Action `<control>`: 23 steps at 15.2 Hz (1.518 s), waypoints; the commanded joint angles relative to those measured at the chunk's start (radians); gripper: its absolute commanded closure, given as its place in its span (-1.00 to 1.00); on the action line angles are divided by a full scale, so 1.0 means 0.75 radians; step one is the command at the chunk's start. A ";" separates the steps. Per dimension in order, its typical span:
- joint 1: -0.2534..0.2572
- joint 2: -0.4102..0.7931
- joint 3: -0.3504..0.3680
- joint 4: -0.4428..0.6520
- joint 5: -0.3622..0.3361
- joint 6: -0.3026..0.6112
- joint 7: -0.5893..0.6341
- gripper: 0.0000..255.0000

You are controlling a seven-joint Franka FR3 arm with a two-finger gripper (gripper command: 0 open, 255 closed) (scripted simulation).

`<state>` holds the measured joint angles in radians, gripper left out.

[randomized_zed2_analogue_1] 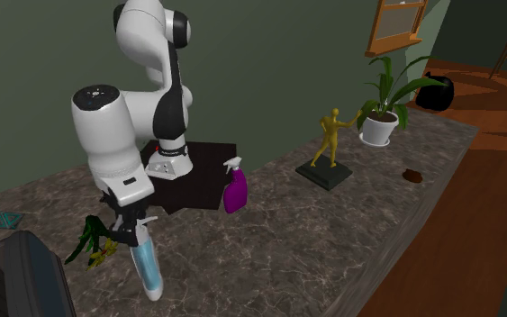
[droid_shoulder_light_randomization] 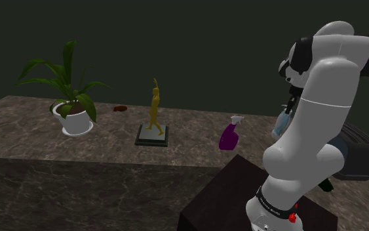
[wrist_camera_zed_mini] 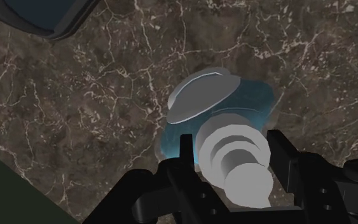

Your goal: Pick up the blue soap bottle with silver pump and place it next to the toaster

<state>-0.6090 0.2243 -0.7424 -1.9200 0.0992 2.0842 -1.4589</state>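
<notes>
Most of soap bottle (droid_shoulder_light_randomization: 280, 122) behind arm (droid_shoulder_light_randomization: 314, 131)

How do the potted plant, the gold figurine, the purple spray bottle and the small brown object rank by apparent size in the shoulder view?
Largest to smallest:
1. potted plant
2. gold figurine
3. purple spray bottle
4. small brown object
No ties.

Countertop (wrist_camera_zed_mini: 75, 95): dark brown stone, marble look, pale veins, polished. Soap bottle (randomized_zed2_analogue_1: 149, 270): translucent light-blue body, looks like plastic, smooth. Its pump (wrist_camera_zed_mini: 238, 159): plain grey, matt. Gripper (wrist_camera_zed_mini: 232, 149): matt black. Arm (droid_shoulder_light_randomization: 320, 131): glossy white shells, soft highlights. Spray bottle (droid_shoulder_light_randomization: 227, 138): glossy purple, whitish trigger head. Figurine (droid_shoulder_light_randomization: 154, 108): dull gold on a dark slab base. Pot (droid_shoulder_light_randomization: 77, 123): smooth white. Floor (randomized_zed2_analogue_1: 476, 207): reddish wood planks, slight sheen.
</notes>
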 commanded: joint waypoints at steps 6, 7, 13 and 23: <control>-0.015 0.053 0.016 -0.048 0.044 0.089 -0.024 1.00; -0.015 0.053 0.016 -0.048 0.044 0.089 -0.024 1.00; -0.015 0.053 0.016 -0.048 0.044 0.089 -0.024 1.00; 0.013 -0.027 -0.005 0.042 -0.022 -0.061 0.021 -1.00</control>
<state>-0.6048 0.2193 -0.7429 -1.9081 0.0953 2.0704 -1.4523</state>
